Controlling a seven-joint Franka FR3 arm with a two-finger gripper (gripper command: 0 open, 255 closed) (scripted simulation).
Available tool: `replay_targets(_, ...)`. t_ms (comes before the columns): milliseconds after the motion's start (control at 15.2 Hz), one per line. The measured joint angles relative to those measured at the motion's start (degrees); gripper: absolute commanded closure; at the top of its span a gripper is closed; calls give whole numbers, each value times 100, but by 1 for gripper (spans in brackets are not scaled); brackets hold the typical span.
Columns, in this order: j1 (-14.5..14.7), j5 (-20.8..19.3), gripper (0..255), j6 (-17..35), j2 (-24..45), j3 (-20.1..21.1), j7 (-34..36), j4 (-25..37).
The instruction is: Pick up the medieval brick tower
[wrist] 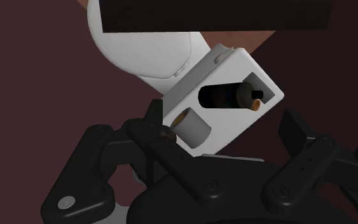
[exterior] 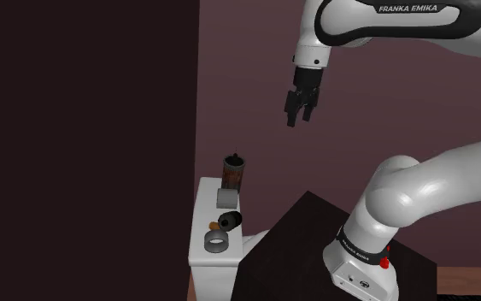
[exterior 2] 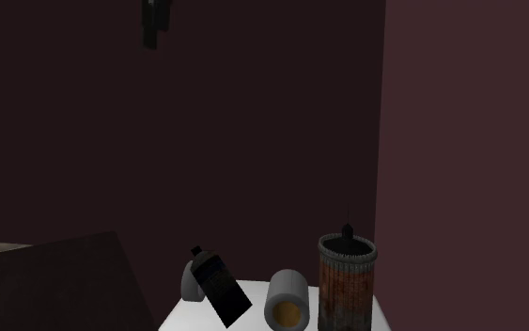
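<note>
1. One white arm (exterior: 418, 184) rises from its dark stand (exterior: 302, 227) closest to me. The elbow is raised high, and the upper links swing high overhead so the wrist hangs downward.
2. Its black fingers (exterior: 290, 117) point down and stand apart with nothing between them. They hover in open air, well above everything on the bench.
3. Below them, toward the shoulder view's left, sits the narrow white bench (exterior: 206, 201) with a row of things. Nearest is a grey ring (exterior: 217, 242), then a dark bottle (exterior: 228, 221) tipped over, then a grey roll (exterior: 226, 198).
4. At the row's far end stands the brick tower (exterior: 233, 172), upright with its long axis vertical. Its sides are reddish-brown under a dark notched rim, and it is just beside the grey roll, close to the wall's corner.
5. So in the shoulder view the tower lies down and leftward from the fingers, well apart. I judge the next move to be a descent over that far end, with the fingers straddling the round body and not nudging the roll.
6. Behind it all is a maroon wall (exterior: 255, 103).
</note>
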Motion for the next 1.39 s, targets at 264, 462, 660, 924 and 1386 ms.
replay_targets(264,-74,85,0,413,403,50,293,-31)
replay_targets(462,-165,201,0,893,1022,121,709,102)
replay_targets(660,-240,317,0,1360,1625,194,1147,238)
replay_targets(924,-390,397,0,1854,2447,168,1604,566)
replay_targets(1386,-584,569,0,2677,3988,77,2371,1295)
